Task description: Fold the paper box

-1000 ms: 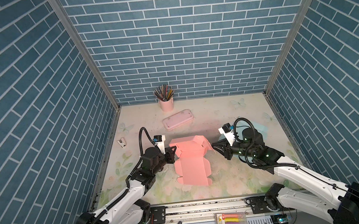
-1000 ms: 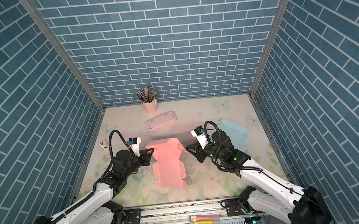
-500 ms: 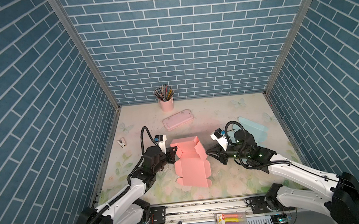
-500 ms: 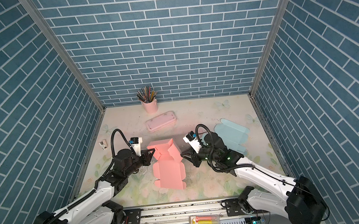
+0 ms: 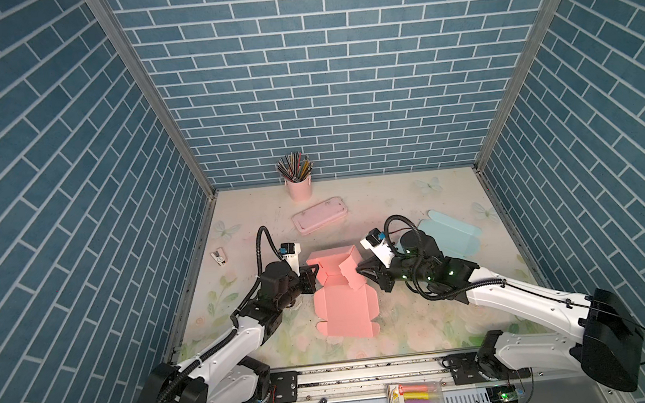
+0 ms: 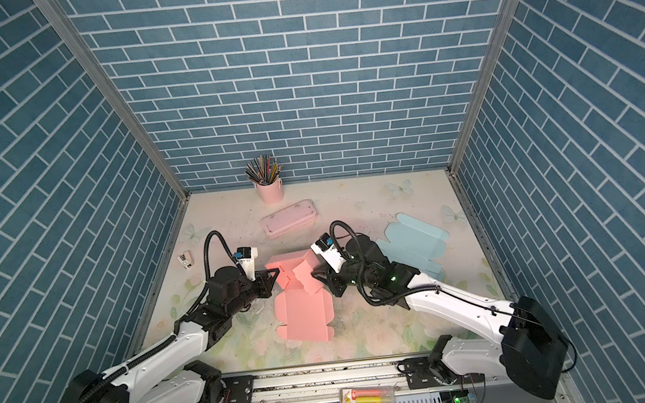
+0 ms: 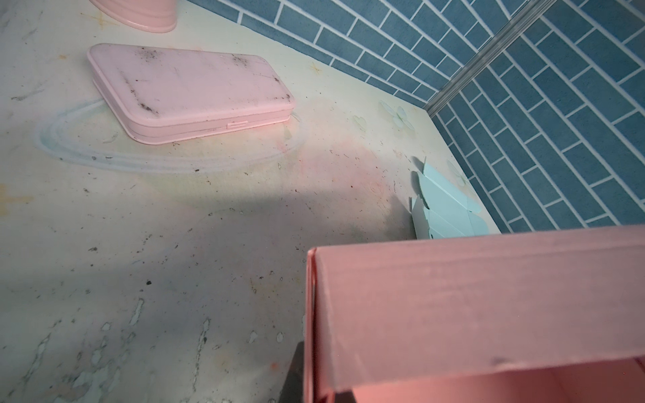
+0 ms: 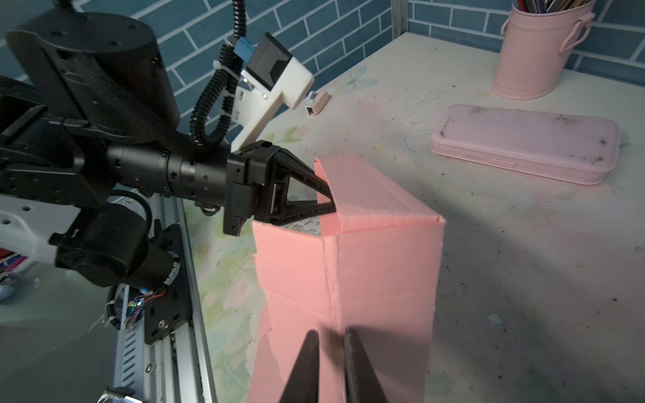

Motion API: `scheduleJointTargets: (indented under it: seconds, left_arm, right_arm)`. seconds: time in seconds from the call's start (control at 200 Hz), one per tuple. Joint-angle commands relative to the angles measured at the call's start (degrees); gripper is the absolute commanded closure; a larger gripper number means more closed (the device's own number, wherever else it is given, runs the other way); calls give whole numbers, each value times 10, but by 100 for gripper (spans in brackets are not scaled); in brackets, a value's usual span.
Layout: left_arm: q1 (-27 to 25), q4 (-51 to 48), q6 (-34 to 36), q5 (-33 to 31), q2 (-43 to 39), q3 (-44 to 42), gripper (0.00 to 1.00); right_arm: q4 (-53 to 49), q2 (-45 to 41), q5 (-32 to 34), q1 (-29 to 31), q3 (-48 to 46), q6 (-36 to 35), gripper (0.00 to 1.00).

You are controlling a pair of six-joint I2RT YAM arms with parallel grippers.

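Note:
The pink paper box (image 5: pixel 345 309) lies mid-table in both top views, its long lid panel flat toward the front and its rear walls partly raised. My left gripper (image 5: pixel 316 270) is shut on the box's left wall; the right wrist view shows its tips (image 8: pixel 331 204) pinching that upper edge. My right gripper (image 5: pixel 361 270) presses its tips against the raised right side panel (image 8: pixel 377 272). Its jaws (image 8: pixel 330 336) stand nearly together with nothing between them. In the left wrist view the pink wall (image 7: pixel 471 300) fills the near corner and hides my fingers.
A pink pencil case (image 5: pixel 320 221) and a pink cup of pencils (image 5: pixel 299 186) stand behind the box. A flat light-blue box blank (image 5: pixel 453 238) lies at the right behind my right arm. A small white item (image 5: pixel 219 257) sits near the left wall.
My right gripper has moved left to the box and pushed its right side panel up and inward. The left gripper has kept its hold and place.

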Motion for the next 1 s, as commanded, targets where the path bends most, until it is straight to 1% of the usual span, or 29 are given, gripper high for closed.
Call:
scheduleJointTargets:
  seconds: [0.0,0.08,0.145,0.22,0.315,0.41,0.505,0.75,0.99]
  left_arm:
    - [2,20,-11,-3,0,16,94]
    - [1,16,-16,-8,-2,15,94]
    - [0,5,-22,-25,-5,15,94]
    - [-1,-7,-32,-46,-9,11,94]
    - [-10,-15,-46,-74,-13,8,94]
    - [-22,-28,-56,-107,-19,7,94]
    - [-35,-38,-59,-131,-24,9,95]
    - [-57,-45,-67,-157,-33,10,94]
    - [-84,-62,-102,-199,-34,11,94]
  right_arm:
    - [-40,25,102,22,36,-14,81]
    - [-61,43,153,41,53,-11,76]
    - [-72,57,185,53,66,-8,73]
    - [-76,69,213,63,74,0,68]
    - [-75,81,237,71,78,9,63]
    - [-85,94,264,76,89,16,63]
    - [-92,102,277,77,99,17,64]
    - [-81,112,304,82,105,20,66]
    - [-102,141,363,89,127,18,65]
